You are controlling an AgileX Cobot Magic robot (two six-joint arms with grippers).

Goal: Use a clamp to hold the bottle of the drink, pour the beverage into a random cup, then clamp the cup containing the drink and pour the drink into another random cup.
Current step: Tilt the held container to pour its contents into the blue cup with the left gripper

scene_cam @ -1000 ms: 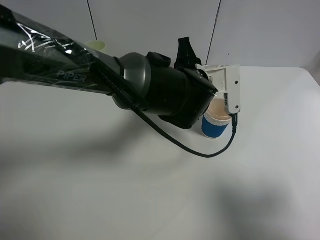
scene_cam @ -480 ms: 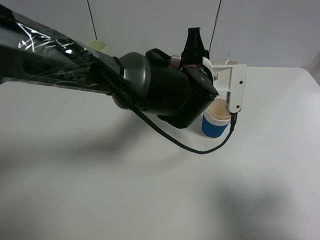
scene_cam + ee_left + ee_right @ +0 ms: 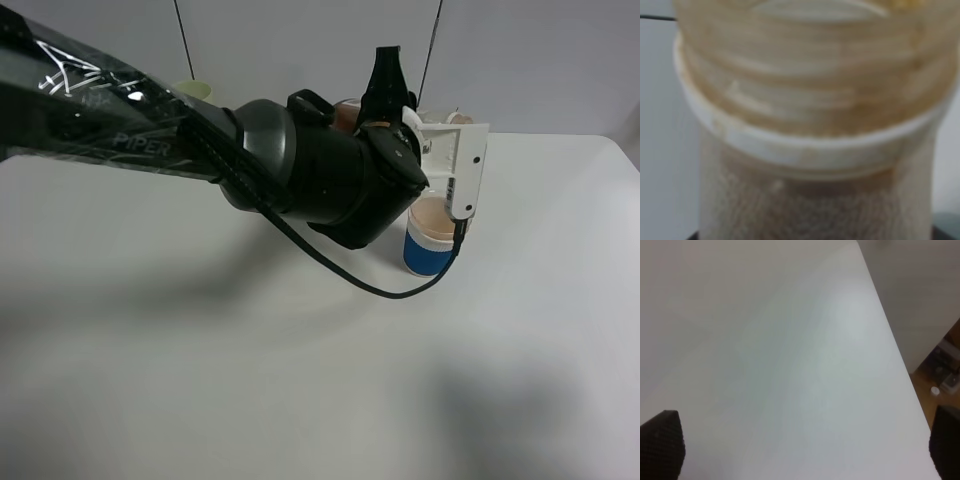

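Note:
A blue cup with a white rim holds light brown drink and stands right of the table's middle. My left gripper is shut on the drink bottle, held just above and behind the blue cup; my arm hides most of the bottle. In the left wrist view the bottle's ribbed neck and white collar ring fill the frame, with brownish drink inside. A pale green cup stands at the back left. My right gripper is open and empty over bare table; only its black fingertips show.
The left arm stretches from the left edge across the table's middle, its cable looping down beside the blue cup. The white table's right edge runs past the right gripper, with floor beyond it.
My left wrist has rolled back, raising the bottle from its tilt over the blue cup to a more upright hold. The right gripper's earlier position is not shown.

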